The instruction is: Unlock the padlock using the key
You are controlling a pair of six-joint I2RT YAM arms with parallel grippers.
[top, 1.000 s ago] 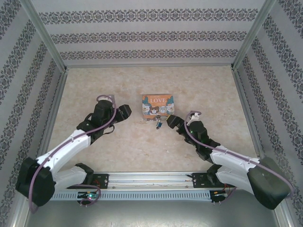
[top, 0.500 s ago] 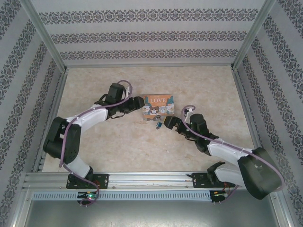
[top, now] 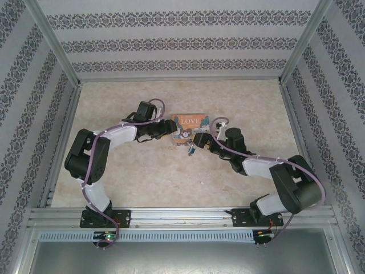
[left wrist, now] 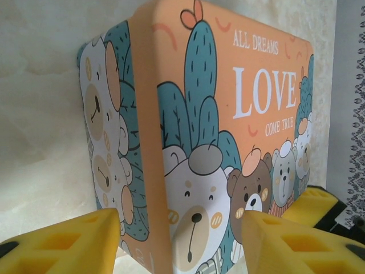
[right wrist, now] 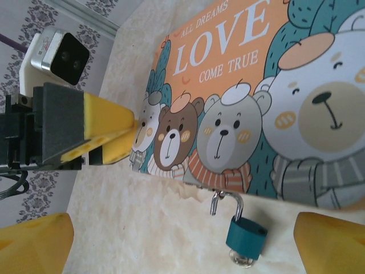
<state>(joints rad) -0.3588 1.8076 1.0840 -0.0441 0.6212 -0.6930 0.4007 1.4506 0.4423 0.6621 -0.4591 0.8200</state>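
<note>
The small teal padlock (right wrist: 246, 238) lies on the table just in front of the "LOVE" tin (right wrist: 256, 85), its silver shackle (right wrist: 228, 201) pointing at the tin's edge with one leg out of the body. A shiny round bit sticks out under the body; I cannot tell whether it is the key. My right gripper (right wrist: 182, 251) is open, its yellow fingers wide to either side of the padlock (top: 192, 150). My left gripper (left wrist: 179, 242) is open at the tin's (left wrist: 228, 114) left corner, which sits between its fingers without touching them.
The tin (top: 190, 125) sits mid-table between both grippers, left (top: 166, 130) and right (top: 199, 141). Patterned walls and metal posts enclose the marbled table (top: 245, 108). Purple cables loop over both arms.
Both arms have stretched forward toward the tin. The left gripper moved right to the tin's left corner; the right gripper moved left and closer, up to the padlock.
</note>
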